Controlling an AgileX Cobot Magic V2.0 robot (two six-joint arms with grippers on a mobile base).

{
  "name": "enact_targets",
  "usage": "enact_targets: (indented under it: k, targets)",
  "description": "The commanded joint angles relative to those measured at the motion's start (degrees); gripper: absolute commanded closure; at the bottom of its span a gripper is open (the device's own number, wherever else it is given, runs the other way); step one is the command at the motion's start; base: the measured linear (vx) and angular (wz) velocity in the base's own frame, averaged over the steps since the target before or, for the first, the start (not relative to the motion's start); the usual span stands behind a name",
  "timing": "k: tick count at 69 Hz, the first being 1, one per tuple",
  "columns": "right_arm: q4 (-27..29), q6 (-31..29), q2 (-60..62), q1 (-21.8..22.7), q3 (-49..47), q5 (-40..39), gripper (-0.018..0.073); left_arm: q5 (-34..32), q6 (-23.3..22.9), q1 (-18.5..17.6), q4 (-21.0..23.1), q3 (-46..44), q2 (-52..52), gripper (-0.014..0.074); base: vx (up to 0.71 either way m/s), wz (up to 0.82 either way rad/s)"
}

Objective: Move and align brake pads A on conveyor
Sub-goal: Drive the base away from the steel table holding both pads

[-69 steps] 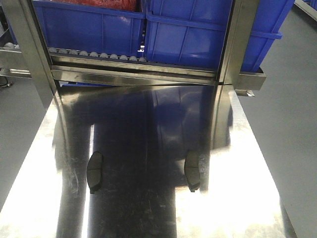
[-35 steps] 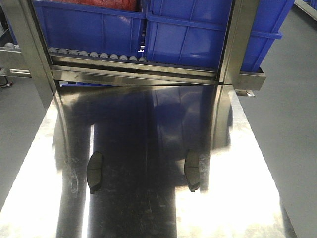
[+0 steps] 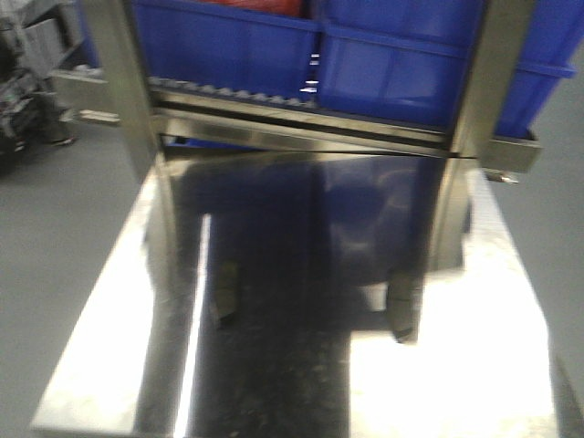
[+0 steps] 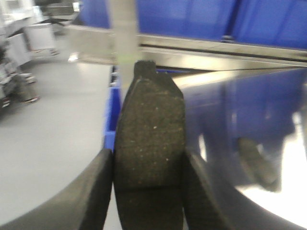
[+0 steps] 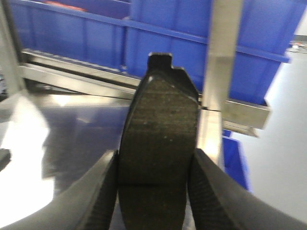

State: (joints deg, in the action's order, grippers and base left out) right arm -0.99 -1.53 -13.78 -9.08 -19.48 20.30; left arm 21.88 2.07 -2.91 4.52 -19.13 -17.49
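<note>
In the left wrist view my left gripper [image 4: 147, 155] is shut on a dark brake pad [image 4: 149, 112], which stands up between the fingers with its speckled face toward the camera. My right gripper [image 5: 154, 158] is likewise shut on a second brake pad [image 5: 160, 120]. Two more brake pads lie on the shiny steel table, one on the left [image 3: 224, 294] and one on the right [image 3: 404, 312], both blurred. The left one also shows as a brake pad [image 4: 256, 163] in the left wrist view. The conveyor is out of view, and neither gripper appears in the front view.
The steel table [image 3: 456, 383] ends at a steel rack [image 3: 128, 91] carrying blue bins [image 3: 228, 46] on rollers. Grey floor [image 3: 55, 255] lies to the left and right of the table. Cluttered equipment [image 3: 27, 82] stands at the far left.
The front view has swung: table, rack and both lying pads now sit further right in the frame and are blurred. More floor shows on the left. The pads keep their places on the table.
</note>
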Motion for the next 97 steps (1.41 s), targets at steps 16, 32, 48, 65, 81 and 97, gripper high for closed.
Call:
enact_targets:
  k: [16,32,48,65,81,97]
  targets:
    - [-0.31,-0.66,-0.43,0.26,-1.86,-5.74,0.0561,-5.47,-0.15,-0.23,0.52,-1.70,-0.41,0.0602,-0.18,0.78]
    - [-0.31,-0.66,-0.43,0.26,-1.86,-5.68,0.0561,-5.37,-0.15,-0.23,0.52,-1.70,-0.41,0.0602,-0.24,0.93]
    - [-0.31,-0.66,-0.43,0.26,-1.86,-5.68,0.0561,-5.37,-0.15,-0.23,0.52,-1.70,-0.41,0.0602,-0.24,0.91]
    - [-0.31,-0.66,-0.43,0.26,-1.86,-5.68,0.0561,-5.43,-0.15,-0.23,0.52,-1.70,-0.41,0.0602,-0.23,0.91]
    - [-0.31,-0.66,-0.43,0.26,-1.86,-5.68,0.0561,-5.43,-0.15,-0.23,0.52,-1.70,-0.41,0.0602,-0.20,0.87]
    - [-0.31,-0.66,-0.43,0.26,-1.86,-5.68,0.0561,-5.43,-0.15,-0.23,0.52,-1.70,-0.41,0.0602,-0.12,0.88]
